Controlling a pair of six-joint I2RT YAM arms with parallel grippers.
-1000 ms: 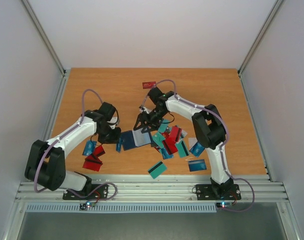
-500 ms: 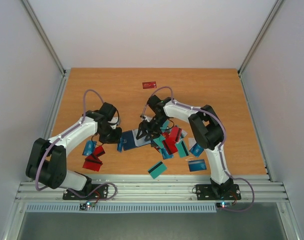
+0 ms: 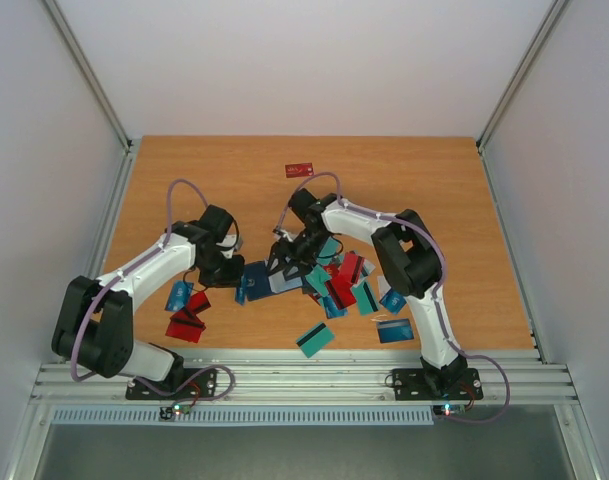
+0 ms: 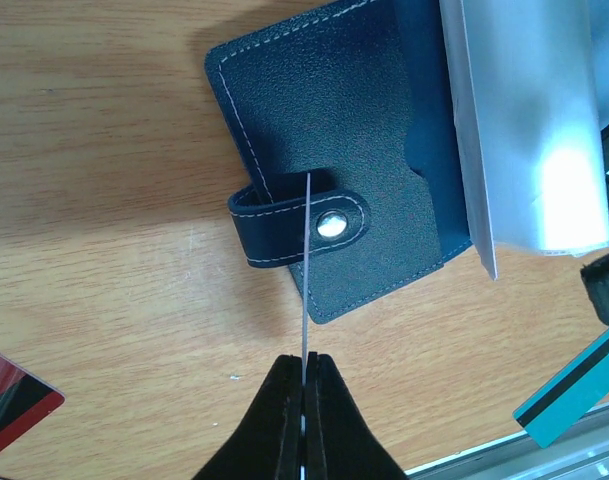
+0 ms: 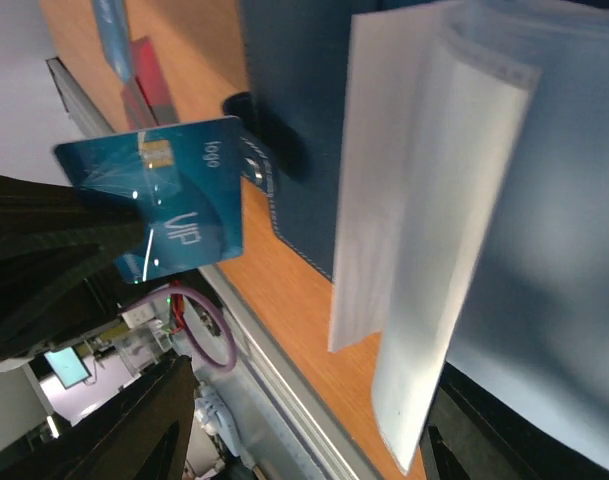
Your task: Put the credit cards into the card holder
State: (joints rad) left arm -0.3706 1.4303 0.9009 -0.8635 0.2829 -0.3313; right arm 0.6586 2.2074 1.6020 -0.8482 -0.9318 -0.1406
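The card holder (image 4: 354, 150) lies open on the table, navy cover and clasp tab up, with pale clear sleeves (image 4: 529, 120) on its right half. My left gripper (image 4: 305, 365) is shut on a blue credit card (image 4: 308, 270), seen edge-on and pointing at the clasp; the right wrist view shows its "VIP" face (image 5: 179, 215). My right gripper (image 5: 309, 400) is open over the holder (image 3: 259, 278), with the raised sleeves (image 5: 434, 200) standing between its wide fingers. More credit cards (image 3: 342, 282) lie in a heap just right of the holder.
Red and blue cards (image 3: 187, 318) lie left of my left gripper. A teal card (image 3: 315, 339) and a blue card (image 3: 395, 329) sit near the front rail (image 3: 304, 375). One red card (image 3: 299, 170) lies alone at the back.
My right gripper has moved left and down over the card holder's sleeves. The left arm and its card have stayed still.
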